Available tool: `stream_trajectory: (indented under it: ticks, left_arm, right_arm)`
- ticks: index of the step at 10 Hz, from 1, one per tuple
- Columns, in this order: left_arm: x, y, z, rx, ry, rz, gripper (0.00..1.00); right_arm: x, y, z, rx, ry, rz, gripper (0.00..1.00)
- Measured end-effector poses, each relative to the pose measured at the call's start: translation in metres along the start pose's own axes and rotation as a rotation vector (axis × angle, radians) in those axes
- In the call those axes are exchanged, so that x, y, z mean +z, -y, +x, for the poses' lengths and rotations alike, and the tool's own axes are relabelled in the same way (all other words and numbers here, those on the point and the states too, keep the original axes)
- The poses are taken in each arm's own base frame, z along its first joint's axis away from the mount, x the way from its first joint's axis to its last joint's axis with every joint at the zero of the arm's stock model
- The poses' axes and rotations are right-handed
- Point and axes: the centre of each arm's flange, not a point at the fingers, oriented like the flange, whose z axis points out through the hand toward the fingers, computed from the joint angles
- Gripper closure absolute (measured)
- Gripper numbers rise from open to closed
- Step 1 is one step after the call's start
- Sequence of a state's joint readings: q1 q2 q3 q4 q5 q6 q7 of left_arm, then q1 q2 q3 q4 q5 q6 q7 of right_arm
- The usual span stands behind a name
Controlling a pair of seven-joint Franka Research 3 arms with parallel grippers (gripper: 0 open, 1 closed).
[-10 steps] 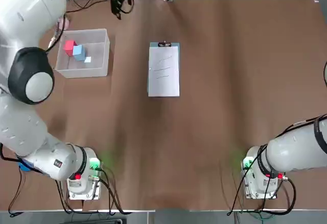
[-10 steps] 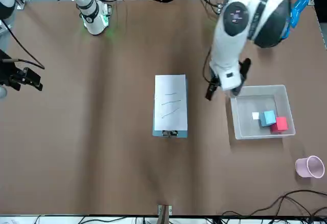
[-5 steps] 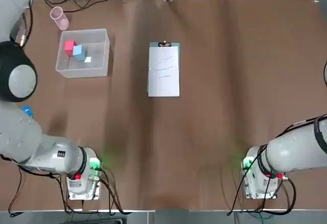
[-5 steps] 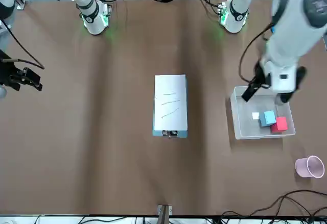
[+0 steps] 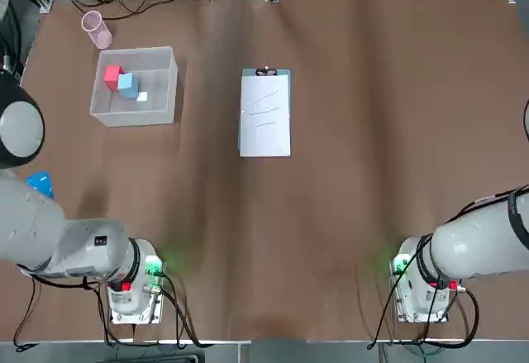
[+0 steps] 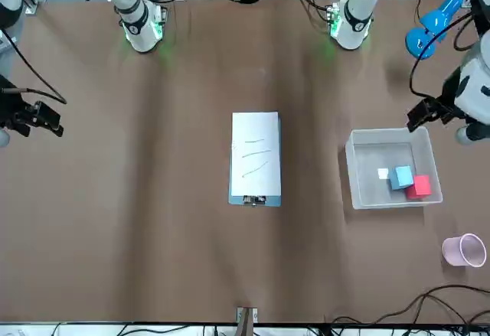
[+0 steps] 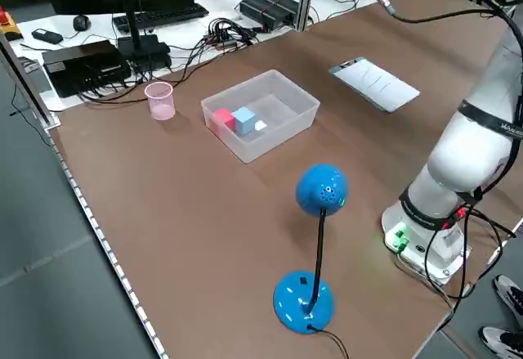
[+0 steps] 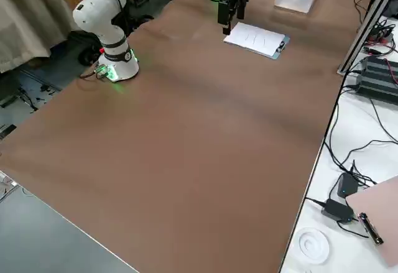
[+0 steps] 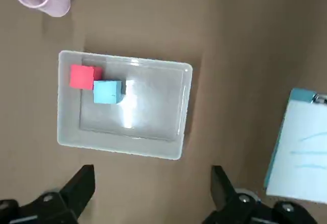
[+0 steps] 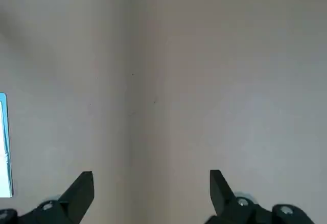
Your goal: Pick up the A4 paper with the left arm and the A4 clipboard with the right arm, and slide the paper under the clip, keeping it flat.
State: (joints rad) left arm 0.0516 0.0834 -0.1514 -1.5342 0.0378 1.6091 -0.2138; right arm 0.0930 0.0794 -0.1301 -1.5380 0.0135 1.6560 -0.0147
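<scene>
A4 paper (image 5: 265, 123) flat on the clipboard (image 5: 240, 136), apparently under the clip (image 5: 265, 72)

Clear plastic bin (image 5: 157, 119) holding a red cube (image 5: 113, 75) and a blue cube (image 5: 128, 85); pink cup (image 5: 97, 30) near it; blue desk lamp (image 7: 316, 285) on brown-covered table (image 5: 331, 239).

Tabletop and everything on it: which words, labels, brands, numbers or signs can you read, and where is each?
No readable text anywhere.
White paper: only a few pen strokes, no words.
Left arm: a small dark label, too small to read.
</scene>
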Motion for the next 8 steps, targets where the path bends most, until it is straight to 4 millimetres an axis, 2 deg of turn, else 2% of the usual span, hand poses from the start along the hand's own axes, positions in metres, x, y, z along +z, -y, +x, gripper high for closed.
stream_trajectory:
  ticks: [2,4,6,8]
  left_arm:
    - [0.006,-0.002,0.000,0.003,0.017,-0.023,0.00]
    - [0.003,-0.006,-0.002,0.012,0.014,-0.042,0.00]
    - [0.001,-0.020,-0.005,0.030,0.012,-0.040,0.00]
    - [0.001,-0.016,-0.004,0.021,0.011,-0.038,0.00]
  right_arm:
    - [-0.001,-0.002,0.000,0.004,-0.001,-0.001,0.00]
    - [-0.001,-0.003,0.000,0.005,0.000,-0.002,0.00]
    - [0.000,-0.003,-0.001,0.005,0.007,-0.005,0.00]
    - [0.000,-0.005,-0.002,0.005,0.011,-0.013,0.00]
